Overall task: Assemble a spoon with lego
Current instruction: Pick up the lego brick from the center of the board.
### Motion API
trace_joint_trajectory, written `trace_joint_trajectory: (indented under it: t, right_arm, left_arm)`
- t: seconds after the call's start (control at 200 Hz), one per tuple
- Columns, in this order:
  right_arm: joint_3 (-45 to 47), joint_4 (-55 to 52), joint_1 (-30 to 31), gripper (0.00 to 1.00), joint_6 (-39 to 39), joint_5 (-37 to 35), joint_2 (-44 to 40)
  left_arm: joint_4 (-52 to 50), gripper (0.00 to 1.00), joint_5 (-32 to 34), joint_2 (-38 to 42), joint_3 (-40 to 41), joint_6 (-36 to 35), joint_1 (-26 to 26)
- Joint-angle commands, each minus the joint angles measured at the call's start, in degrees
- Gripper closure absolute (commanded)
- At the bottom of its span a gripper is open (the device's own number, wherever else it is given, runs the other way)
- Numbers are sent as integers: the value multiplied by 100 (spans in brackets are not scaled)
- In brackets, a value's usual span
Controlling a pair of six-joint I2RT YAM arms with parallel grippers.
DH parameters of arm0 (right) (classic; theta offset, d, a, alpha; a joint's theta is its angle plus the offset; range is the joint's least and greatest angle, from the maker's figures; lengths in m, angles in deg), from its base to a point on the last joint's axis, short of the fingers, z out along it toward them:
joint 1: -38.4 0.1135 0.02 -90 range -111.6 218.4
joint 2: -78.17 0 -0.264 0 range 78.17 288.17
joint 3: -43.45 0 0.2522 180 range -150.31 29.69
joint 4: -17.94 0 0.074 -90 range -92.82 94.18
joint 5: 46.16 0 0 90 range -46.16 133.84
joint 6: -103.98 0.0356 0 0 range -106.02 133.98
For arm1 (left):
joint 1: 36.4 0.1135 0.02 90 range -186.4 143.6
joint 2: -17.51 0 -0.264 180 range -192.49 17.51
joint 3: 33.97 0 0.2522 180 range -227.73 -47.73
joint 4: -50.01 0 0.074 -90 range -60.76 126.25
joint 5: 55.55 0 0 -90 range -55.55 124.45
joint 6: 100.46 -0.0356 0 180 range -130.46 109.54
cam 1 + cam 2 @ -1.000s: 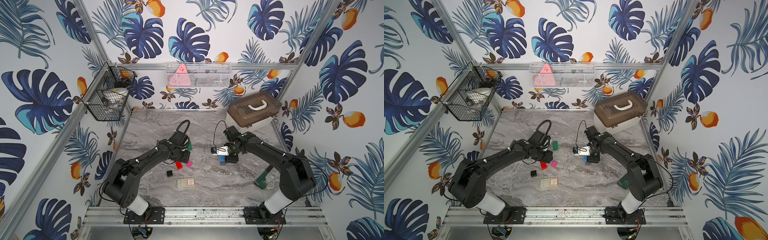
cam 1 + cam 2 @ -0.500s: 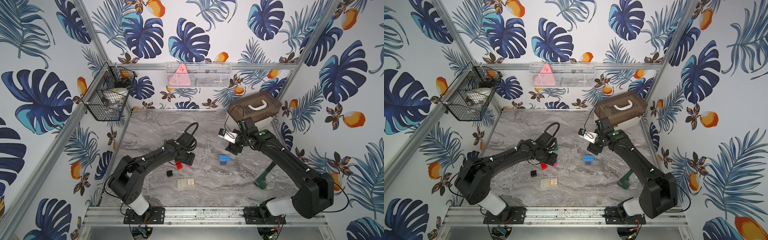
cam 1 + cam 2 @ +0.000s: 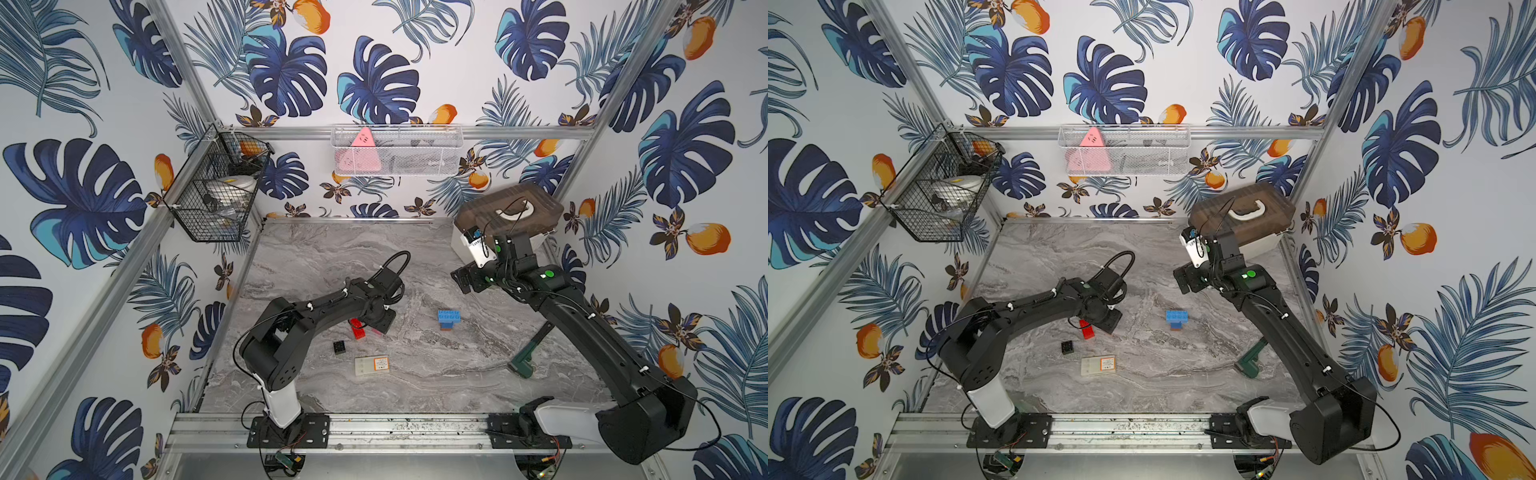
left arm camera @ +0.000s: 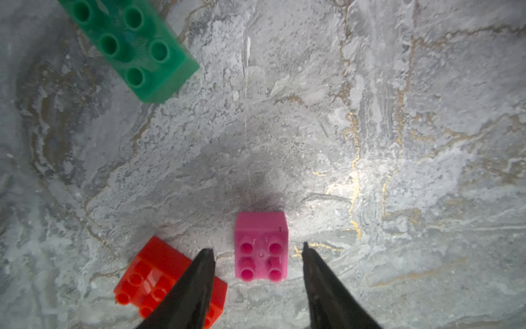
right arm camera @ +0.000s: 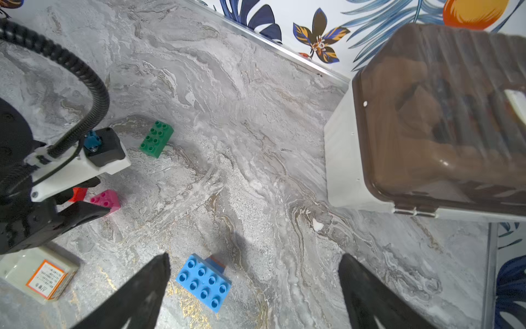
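Spoon (image 3: 449, 319) barely begun: only its blue-and-orange beginnings stand on the tabletop (image 3: 332, 257), with pink brick (image 4: 260, 246), red brick (image 4: 150, 273), green brick (image 4: 133, 42) and black brick (image 3: 339, 347) loose. Left claw (image 4: 256, 247) straddles the pink brick, jaws apart, not yet gripping; right claw (image 5: 255, 255) hangs wide and empty.

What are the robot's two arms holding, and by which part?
Nothing. The left gripper is open, its fingers either side of the pink brick without touching it. The right gripper is open too; the blue brick stack lies free.
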Motion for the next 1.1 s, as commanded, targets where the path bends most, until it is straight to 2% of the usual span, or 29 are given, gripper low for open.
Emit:
trace_joint_trajectory:
  t: [0.0,0.225,0.605,0.705,0.826,0.926,1.026,1.096]
  right_arm:
    - [61,-19,-22,4,97,-103,-45]
    - [127,5,-81,3,26,-69,-100]
    - [71,-49,-109,3,73,-62,-23]
    - [61,-90,-191,3,392,13,-31]
    - [203,-191,-549,3,1371,626,-117]
    - [379,-529,-1171,3,2235,1203,-135]
    - [1001,-250,-1922,4,2982,2734,-197]
    - [1432,107,-2117,4,3343,3570,-216]
  left_arm:
    - [-68,44,163,-158,-120,-160,-13]
    - [-36,46,187,-364,-127,-169,-64]
    - [-28,68,242,-415,-114,-158,-107]
    - [-114,72,228,-416,-153,-186,-119]
    - [-412,74,206,-372,-398,-267,-198]
    - [-878,75,236,-371,-855,-486,-295]
    - [-1429,76,136,-438,-1487,-842,-357]
    - [-1891,76,62,-575,-2001,-1147,-410]
